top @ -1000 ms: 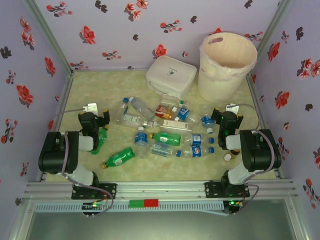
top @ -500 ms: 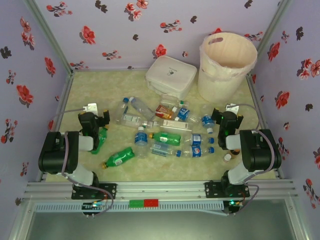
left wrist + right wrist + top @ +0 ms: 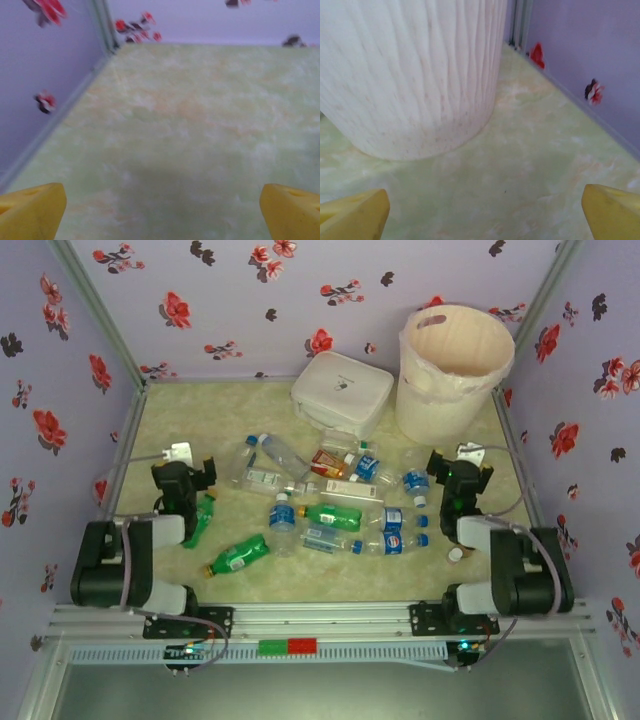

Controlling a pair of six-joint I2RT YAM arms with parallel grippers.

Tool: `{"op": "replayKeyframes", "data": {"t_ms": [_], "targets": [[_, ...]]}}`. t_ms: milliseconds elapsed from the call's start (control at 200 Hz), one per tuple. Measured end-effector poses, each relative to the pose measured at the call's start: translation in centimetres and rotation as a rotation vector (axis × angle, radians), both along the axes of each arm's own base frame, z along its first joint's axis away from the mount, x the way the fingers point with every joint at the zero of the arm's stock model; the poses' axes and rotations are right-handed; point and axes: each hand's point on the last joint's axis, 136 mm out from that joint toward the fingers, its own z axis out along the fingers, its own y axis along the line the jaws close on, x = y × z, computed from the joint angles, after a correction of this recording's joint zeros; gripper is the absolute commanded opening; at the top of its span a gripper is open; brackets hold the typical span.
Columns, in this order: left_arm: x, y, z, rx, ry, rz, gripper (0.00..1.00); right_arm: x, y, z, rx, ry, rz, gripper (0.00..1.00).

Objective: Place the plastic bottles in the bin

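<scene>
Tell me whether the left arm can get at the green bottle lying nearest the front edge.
Probably yes. The green bottle lies alone on the bare mat close by, with nothing on it. The left gripper is open and empty, though it points away, so the arm would need to swing round.

You have about a dozen plastic bottles (image 3: 395,540) on the table (image 3: 190,430). They overlap in the middle pile, so you cannot fix the exact number. Three are green: one green bottle (image 3: 238,555) at the near left, another (image 3: 203,518) further left, and a third (image 3: 332,517) in the middle. The others are clear, except a brown one in the middle pile. You have one bin (image 3: 455,390) at the far right and one white case (image 3: 342,390) just left of it. There are two arms, the left arm (image 3: 120,560) and the right arm (image 3: 520,570).
</scene>
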Motion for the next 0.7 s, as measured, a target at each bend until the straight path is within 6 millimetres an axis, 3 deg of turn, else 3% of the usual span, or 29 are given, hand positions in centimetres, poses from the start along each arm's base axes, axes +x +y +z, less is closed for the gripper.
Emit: {"op": "replayKeyframes", "data": {"t_ms": [155,360,445,550,700], "targets": [[-0.2,1.2,5.3,-0.115,-0.08,0.119,1.0,0.1,0.7,4.6,0.109,-0.063,0.009,0.99],[0.5,-0.2,7.0,-0.33,0.058,0.146,1.0,1.0,5.3,8.7,0.265,0.056,0.121,0.99],[0.4,-1.6,7.2,-0.411,0.125,0.102,1.0,0.1,7.3,8.9,0.297,0.153,0.17,0.99],[-0.1,-5.2,6.4,-0.534,0.19,-0.042,0.99,-1.6,8.9,8.0,0.313,0.302,0.217,0.99],[-3.2,-11.1,4.0,-0.677,0.269,-0.185,0.99,-4.0,9.9,4.7,0.31,0.538,0.26,0.94]]}}
